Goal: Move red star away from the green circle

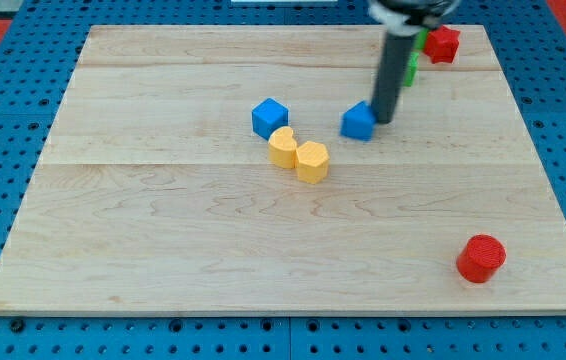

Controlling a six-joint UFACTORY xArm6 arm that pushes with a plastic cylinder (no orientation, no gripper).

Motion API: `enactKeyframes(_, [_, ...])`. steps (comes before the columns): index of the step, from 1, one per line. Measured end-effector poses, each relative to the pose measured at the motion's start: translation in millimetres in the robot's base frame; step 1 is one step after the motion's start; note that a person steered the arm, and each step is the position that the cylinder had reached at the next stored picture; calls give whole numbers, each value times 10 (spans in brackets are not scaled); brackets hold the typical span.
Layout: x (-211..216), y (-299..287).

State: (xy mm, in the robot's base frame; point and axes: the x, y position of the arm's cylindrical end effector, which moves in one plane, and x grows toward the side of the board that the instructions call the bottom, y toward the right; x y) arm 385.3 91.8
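The red star (444, 44) lies near the view's top right on the wooden board (163, 240). Green blocks (413, 62) sit just left of it, mostly hidden behind my rod, so their shapes and which is the green circle cannot be told. My tip (383, 119) rests on the board just right of a blue block (359, 121), touching or nearly touching it. The tip is well below and left of the red star.
A blue cube (270, 117) sits left of centre. Two yellow blocks (283, 147) (312, 161) lie together just below it. A red cylinder (481, 258) stands near the view's bottom right. Blue pegboard surrounds the board.
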Motion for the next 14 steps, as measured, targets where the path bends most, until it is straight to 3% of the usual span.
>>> enactKeyframes(1, [122, -163])
enactKeyframes(2, [-10, 418])
enactKeyframes(3, [-56, 564])
enactKeyframes(14, [-187, 592])
